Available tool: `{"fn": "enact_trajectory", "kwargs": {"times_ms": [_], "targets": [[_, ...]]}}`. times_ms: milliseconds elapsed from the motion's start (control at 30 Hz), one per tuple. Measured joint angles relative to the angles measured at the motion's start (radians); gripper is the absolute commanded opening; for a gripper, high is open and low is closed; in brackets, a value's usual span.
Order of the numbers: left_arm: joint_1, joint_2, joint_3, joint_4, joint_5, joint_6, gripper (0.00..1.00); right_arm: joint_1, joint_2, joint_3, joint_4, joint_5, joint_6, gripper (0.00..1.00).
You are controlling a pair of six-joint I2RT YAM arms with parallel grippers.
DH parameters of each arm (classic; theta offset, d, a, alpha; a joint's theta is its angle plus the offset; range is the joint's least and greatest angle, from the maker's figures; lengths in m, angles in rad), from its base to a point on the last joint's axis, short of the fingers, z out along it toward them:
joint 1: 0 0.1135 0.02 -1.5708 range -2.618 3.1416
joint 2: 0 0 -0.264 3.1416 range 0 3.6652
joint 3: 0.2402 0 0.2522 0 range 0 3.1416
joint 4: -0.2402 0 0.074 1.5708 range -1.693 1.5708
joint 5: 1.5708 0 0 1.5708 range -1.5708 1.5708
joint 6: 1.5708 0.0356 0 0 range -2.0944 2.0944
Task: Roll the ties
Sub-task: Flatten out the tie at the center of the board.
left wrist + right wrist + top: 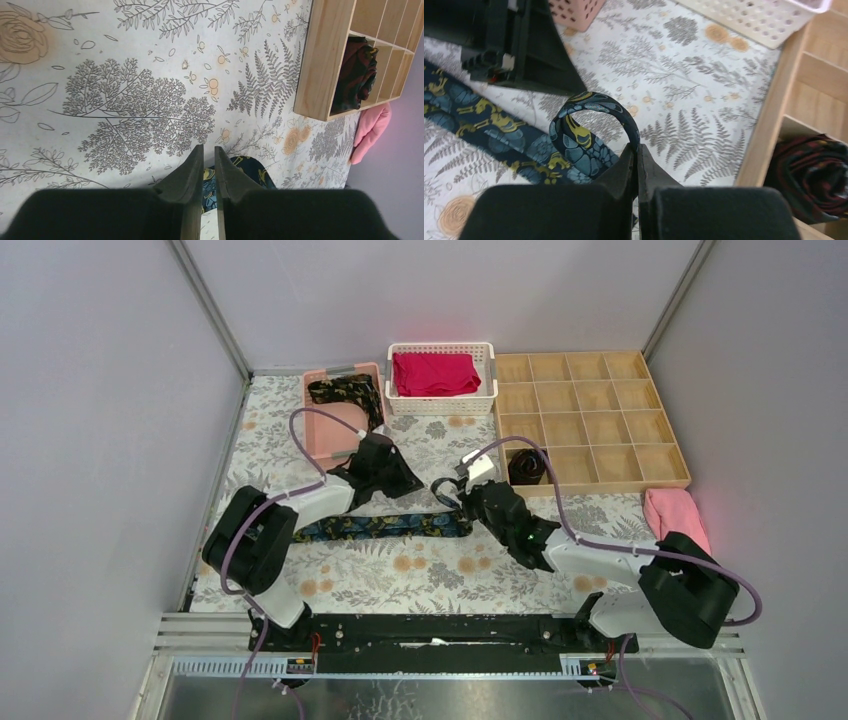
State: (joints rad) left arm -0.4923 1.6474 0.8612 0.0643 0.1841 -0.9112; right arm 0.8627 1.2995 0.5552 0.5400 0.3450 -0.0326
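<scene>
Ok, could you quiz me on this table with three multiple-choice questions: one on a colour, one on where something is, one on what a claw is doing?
1. What colour is the cloth in the white basket?
A red; B green; C yellow.
2. Where does the rolled tie sit?
A in the white basket; B in a compartment of the wooden tray; C under the cloth.
3. What is the right claw doing?
A hanging wide open above the wooden tray; B shut on the curled end of the flat tie; C gripping the cloth.

Answers: A, the folded cloth is plainly red; B, the dark coil fills the tray's near-left corner cell; B, the right wrist view shows the claw's fingers pinched on the looped tie end.
</scene>
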Motion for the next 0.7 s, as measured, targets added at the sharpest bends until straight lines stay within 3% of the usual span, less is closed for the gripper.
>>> {"fn": "enact_trajectory", "kwargs": {"times_ms": [167,333,367,433,467,700], "targets": [[0.000,-0.084,-0.016,-0.075,-0.094,0.000,0.20,0.063,0.074,0.017,0.005,-0.015,0.000,0.05],[0.000,-0.318,-0.042,-0.205,-0.233,0.002,0.20,0.121,0.143,0.056,0.006,-0.018,0.002,0.10],[0.000,-0.352,-0.044,-0.219,-0.253,0.003,0.20,0.129,0.155,0.063,0.006,-0.018,0.004,0.13],[0.000,-0.414,-0.046,-0.252,-0.290,0.008,0.21,0.144,0.183,0.082,0.004,-0.016,0.006,0.33],[0.000,-0.441,-0.049,-0.266,-0.307,0.012,0.21,0.154,0.201,0.094,0.003,-0.015,0.010,0.37],[0.000,-0.481,-0.095,-0.307,-0.345,0.042,0.21,0.222,0.266,0.152,-0.035,0.017,0.020,0.41]]}}
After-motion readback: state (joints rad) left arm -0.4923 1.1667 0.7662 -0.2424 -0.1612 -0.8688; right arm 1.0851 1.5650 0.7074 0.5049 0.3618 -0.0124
